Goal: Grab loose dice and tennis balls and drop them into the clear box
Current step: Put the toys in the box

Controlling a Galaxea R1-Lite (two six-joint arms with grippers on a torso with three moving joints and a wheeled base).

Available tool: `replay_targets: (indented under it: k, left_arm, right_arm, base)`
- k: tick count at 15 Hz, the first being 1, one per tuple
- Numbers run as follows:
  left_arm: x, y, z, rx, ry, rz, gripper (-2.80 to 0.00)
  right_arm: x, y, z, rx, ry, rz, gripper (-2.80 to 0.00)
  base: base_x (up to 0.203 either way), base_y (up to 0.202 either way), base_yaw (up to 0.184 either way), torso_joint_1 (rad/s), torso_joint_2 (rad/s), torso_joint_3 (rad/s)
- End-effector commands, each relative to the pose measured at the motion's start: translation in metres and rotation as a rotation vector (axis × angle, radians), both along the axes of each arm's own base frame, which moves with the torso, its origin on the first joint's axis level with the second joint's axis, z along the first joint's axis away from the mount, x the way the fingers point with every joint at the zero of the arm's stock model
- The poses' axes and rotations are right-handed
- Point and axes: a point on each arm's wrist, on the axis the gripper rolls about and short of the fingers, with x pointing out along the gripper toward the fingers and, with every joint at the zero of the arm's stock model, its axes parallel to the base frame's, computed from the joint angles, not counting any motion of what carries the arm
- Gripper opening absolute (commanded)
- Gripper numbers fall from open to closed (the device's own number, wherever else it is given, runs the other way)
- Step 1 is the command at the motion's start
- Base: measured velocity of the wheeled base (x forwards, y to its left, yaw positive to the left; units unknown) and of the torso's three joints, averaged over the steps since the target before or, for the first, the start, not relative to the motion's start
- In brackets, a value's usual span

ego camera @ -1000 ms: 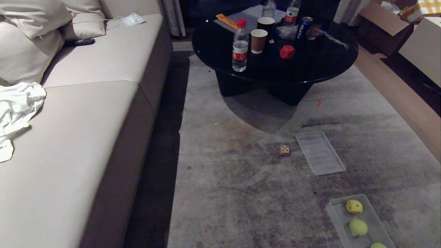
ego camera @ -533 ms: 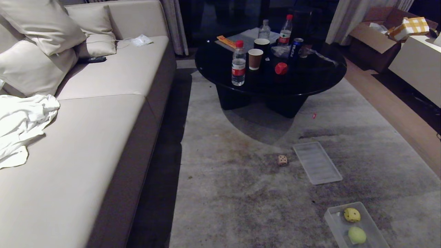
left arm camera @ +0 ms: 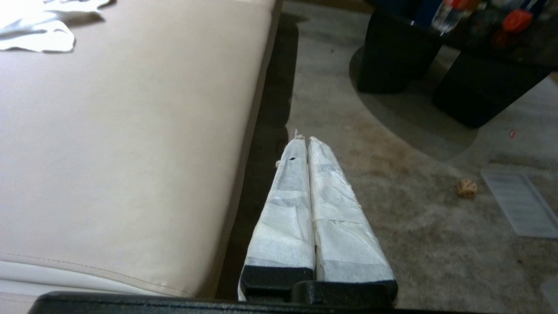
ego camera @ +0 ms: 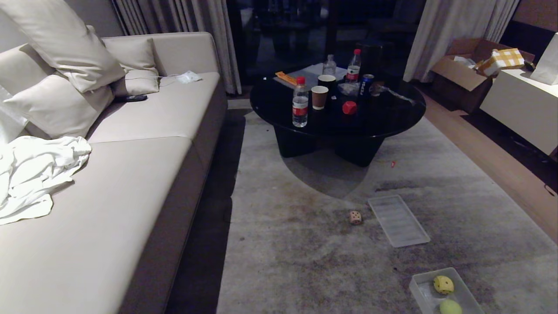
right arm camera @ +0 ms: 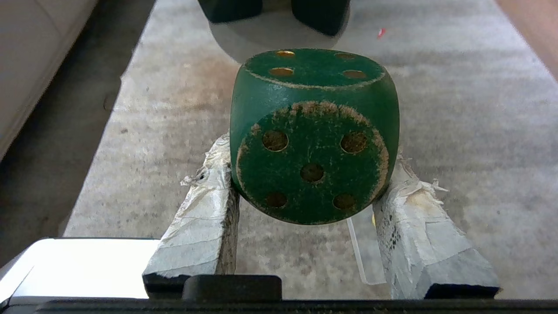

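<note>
My right gripper [right arm camera: 309, 159] is shut on a dark green die [right arm camera: 314, 135] with gold pips, held above the grey carpet. Below it shows an edge of the clear box [right arm camera: 362, 253]. In the head view the clear box [ego camera: 417, 291] lies on the carpet at the bottom right. It holds a yellow die [ego camera: 443, 284] and a tennis ball [ego camera: 450, 307]. A beige die [ego camera: 355, 217] lies loose on the carpet. A red die [ego camera: 349, 107] sits on the black table. My left gripper [left arm camera: 305, 139] is shut and empty beside the sofa edge. Neither arm shows in the head view.
A flat ribbed lid [ego camera: 398, 220] lies right of the beige die. The round black table [ego camera: 392, 117] carries bottles, cups and a can. A beige sofa [ego camera: 109, 196] with a white cloth runs along the left. A cardboard box and a white cabinet [ego camera: 518, 109] stand at the right.
The head camera has tilted up, so the whole scene has slid down the picture and more of the room's far side shows. No object has moved on the carpet.
</note>
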Motion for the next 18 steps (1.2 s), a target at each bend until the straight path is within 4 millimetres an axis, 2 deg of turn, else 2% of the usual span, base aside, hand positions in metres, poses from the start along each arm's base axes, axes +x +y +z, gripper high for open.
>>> replay_targets:
  k: [1, 11, 18]
  left_arm:
    - [0.0001, 0.0000, 0.0001, -0.001, 0.000, 0.000, -2.80]
    - [0.0001, 0.0000, -0.0001, 0.002, 0.002, -0.001, -2.80]
    - [0.0000, 0.0000, -0.0001, 0.003, 0.001, 0.000, -2.80]
  right_arm:
    - [0.0001, 0.0000, -0.0001, 0.000, 0.003, 0.001, -2.80]
    - [0.0001, 0.0000, -0.0001, 0.000, 0.003, 0.001, -2.80]
    - [0.0001, 0.0000, -0.0001, 0.000, 0.003, 0.001, -2.80]
  base:
    - [0.000, 0.000, 0.000, 0.002, 0.01, 0.207]
    - [0.000, 0.000, 0.000, 0.003, 0.00, 0.202]
    - [0.000, 0.000, 0.000, 0.003, 0.00, 0.039]
